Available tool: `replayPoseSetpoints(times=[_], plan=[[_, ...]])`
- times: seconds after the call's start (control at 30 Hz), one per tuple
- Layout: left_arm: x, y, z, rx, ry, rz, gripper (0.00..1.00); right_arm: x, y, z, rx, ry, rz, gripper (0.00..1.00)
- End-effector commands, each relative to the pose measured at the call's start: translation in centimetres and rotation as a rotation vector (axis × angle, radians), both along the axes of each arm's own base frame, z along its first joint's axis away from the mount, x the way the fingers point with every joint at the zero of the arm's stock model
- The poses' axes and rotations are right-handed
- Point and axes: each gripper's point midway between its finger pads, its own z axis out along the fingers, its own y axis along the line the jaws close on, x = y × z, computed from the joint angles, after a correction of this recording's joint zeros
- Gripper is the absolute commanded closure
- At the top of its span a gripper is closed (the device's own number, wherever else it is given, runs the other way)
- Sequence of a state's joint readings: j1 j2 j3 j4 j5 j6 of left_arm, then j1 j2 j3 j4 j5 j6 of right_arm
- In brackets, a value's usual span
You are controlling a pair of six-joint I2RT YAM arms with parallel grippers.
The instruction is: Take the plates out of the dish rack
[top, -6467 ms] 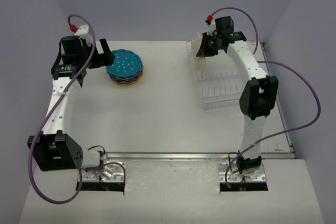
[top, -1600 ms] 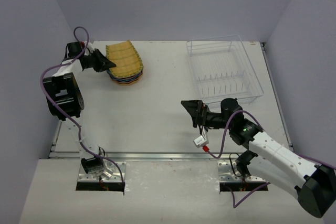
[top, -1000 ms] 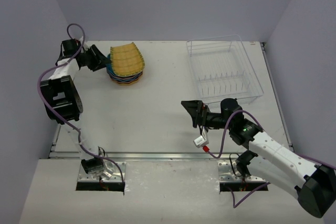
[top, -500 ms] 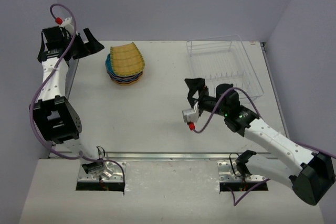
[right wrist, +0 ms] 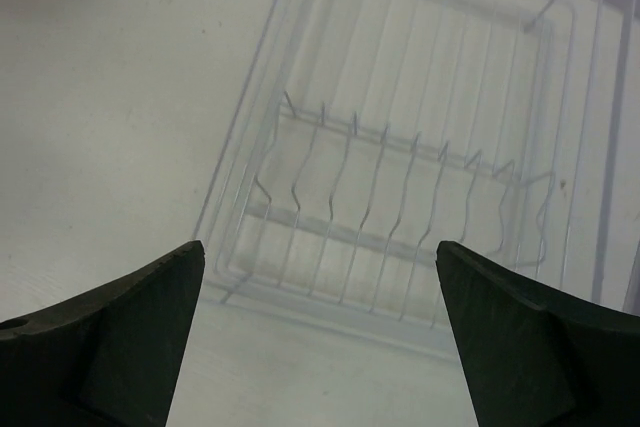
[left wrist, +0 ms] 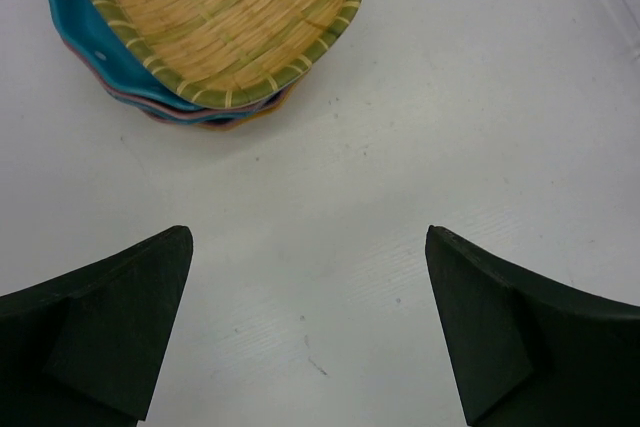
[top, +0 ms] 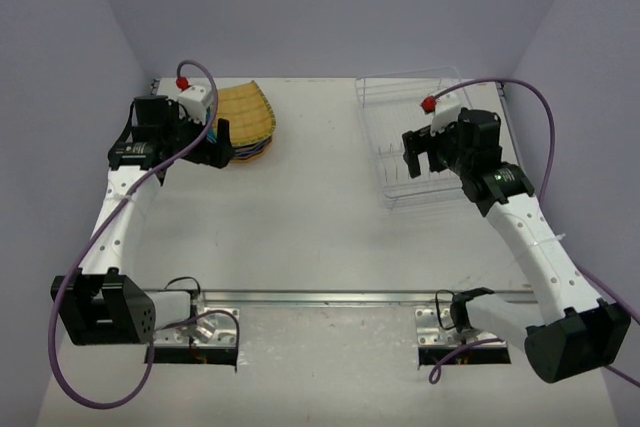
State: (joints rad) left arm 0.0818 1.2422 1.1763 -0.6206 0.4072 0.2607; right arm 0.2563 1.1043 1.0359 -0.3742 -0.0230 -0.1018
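Note:
The plates (top: 252, 151) lie stacked at the back left of the table, with a teal plate (left wrist: 62, 9) near the top and pink and orange rims beneath. A woven yellow plate with a green rim (left wrist: 210, 17) lies on top of the stack (top: 247, 112). My left gripper (top: 207, 143) hangs open just left of the stack, and in its wrist view (left wrist: 308, 239) it has only bare table between its fingers. The clear dish rack (top: 400, 107) stands at the back right with bare dividers (right wrist: 400, 187). Above the rack's near end my right gripper (top: 427, 157) is open and holds nothing (right wrist: 320, 247).
Purple walls close in the table at the back and both sides. Near the table's front runs a metal strip (top: 330, 297), with both arm bases on the near side of it. The right arm's forearm (top: 535, 237) slants along the right side of the table.
The left gripper has opened wide, drawn off the woven plate and come down beside the stack. The right arm has swung from the table's middle to above the rack's near end.

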Motion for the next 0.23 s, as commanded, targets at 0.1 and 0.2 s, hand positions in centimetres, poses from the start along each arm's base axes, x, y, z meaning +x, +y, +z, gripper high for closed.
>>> replayPoseSetpoints(times=[0.1,0.2], plan=[[-0.9,0.9,1.4,0.041,-0.105,0.037,0.00,-2.7,-3.2,-1.9,0.201,0.077,-0.201,0.01],[-1.0,0.8,1.2,0.031,-0.100,0.043,0.00,-3.1,-3.8,-1.4,0.200,0.049,-0.214,0.01]])
